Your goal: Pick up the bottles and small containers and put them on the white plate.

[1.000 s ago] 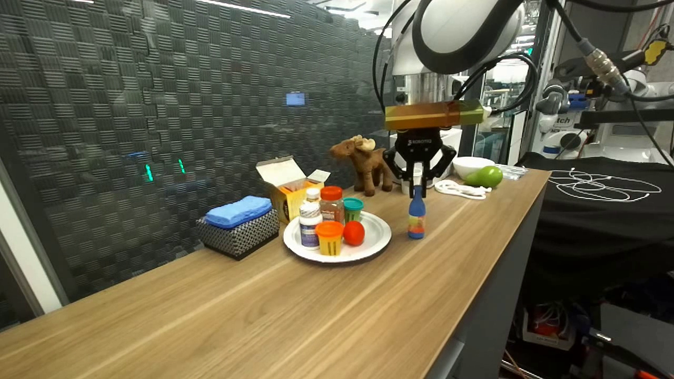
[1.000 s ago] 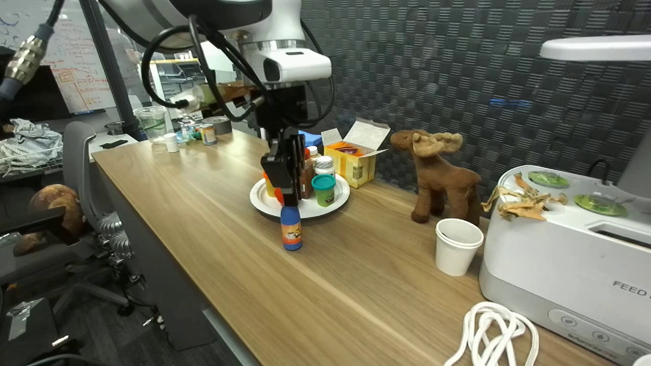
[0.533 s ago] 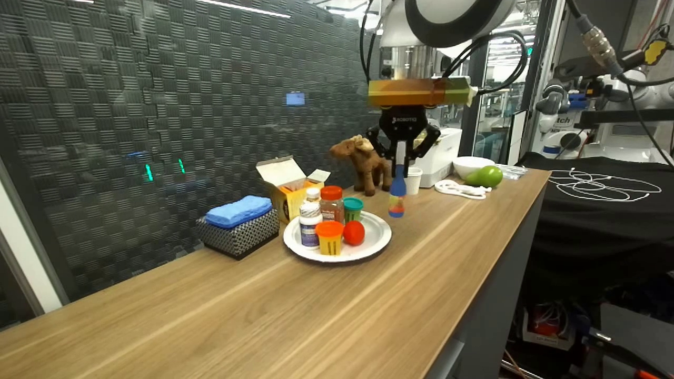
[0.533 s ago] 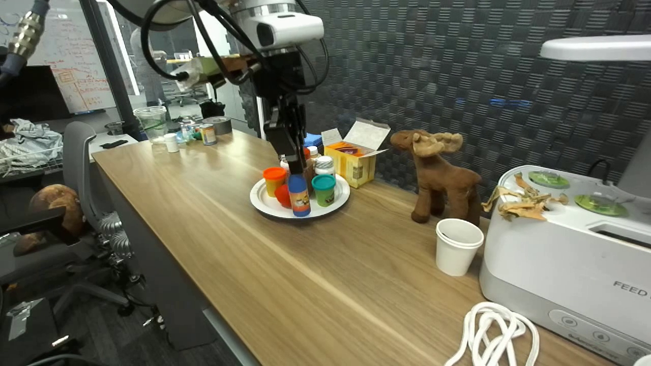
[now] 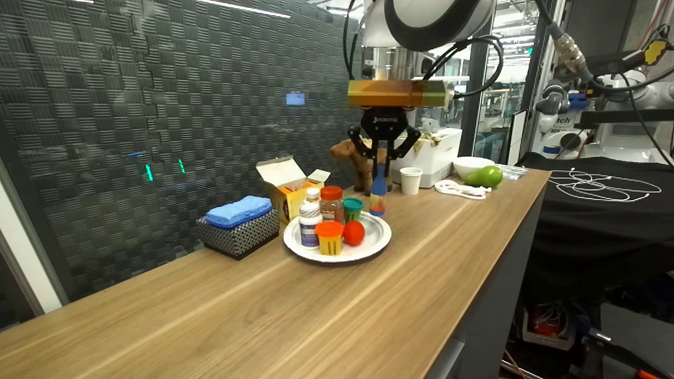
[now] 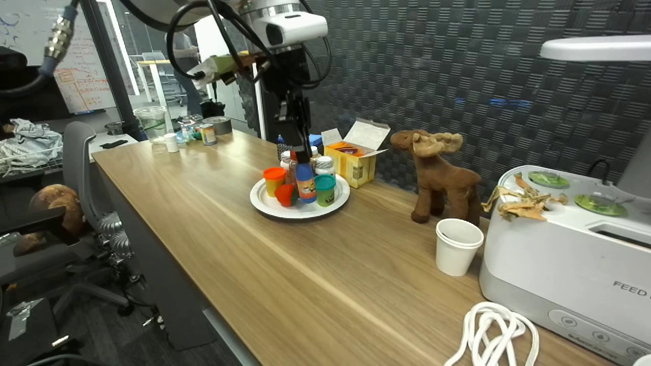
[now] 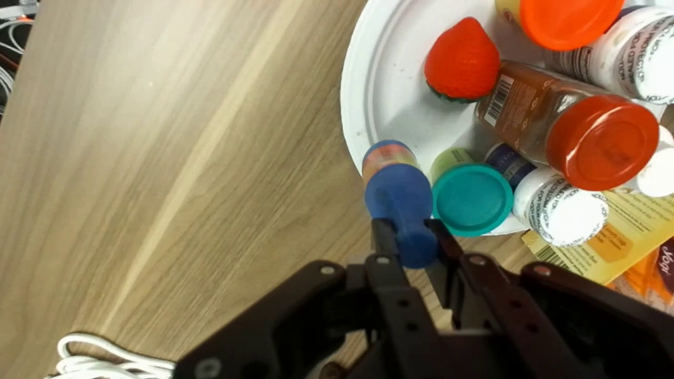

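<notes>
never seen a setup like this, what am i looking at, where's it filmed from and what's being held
This is one robot arm ending in a black two-fingered gripper. Two views come from cameras standing outside the robot; the wrist view comes from a camera on the arm. The gripper is closed on the top of a small blue bottle, held by the edge of a white plate; I cannot tell whether the bottle's base touches anything. On the plate are white bottles, a red-lidded jar, a teal-lidded tub, an orange-lidded tub and a red strawberry shape. The wooden counter also bears an open yellow box and a brown stuffed moose.
</notes>
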### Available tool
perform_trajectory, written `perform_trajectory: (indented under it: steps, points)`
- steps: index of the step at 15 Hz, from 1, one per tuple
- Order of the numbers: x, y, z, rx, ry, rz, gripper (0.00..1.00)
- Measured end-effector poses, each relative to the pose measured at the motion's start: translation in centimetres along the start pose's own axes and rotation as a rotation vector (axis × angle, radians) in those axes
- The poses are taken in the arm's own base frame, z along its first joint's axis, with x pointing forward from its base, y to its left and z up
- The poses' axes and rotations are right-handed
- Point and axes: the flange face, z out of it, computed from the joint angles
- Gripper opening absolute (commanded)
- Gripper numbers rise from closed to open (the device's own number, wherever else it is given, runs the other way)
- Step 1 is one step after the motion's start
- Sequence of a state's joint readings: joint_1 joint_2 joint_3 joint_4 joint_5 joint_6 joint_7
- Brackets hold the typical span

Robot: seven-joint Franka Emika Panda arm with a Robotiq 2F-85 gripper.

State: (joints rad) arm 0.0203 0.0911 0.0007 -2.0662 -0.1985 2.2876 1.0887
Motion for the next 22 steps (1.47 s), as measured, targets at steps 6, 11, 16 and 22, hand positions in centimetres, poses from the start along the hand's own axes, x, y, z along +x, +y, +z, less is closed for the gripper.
perform_trajectory:
  steps: [6,11,16,22]
  points:
    - [-0.9,-2.4,2.2,0.003,-0.052,-0.019,0.10]
    - [-2.0,-3.6,3.0,-0.006,-0.061,-0.044,0.10]
    - [-3.0,-4.0,3.4,-0.028,-0.068,-0.068,0.45]
    - [-3.5,-4.1,3.2,-0.045,-0.061,-0.083,0.82]
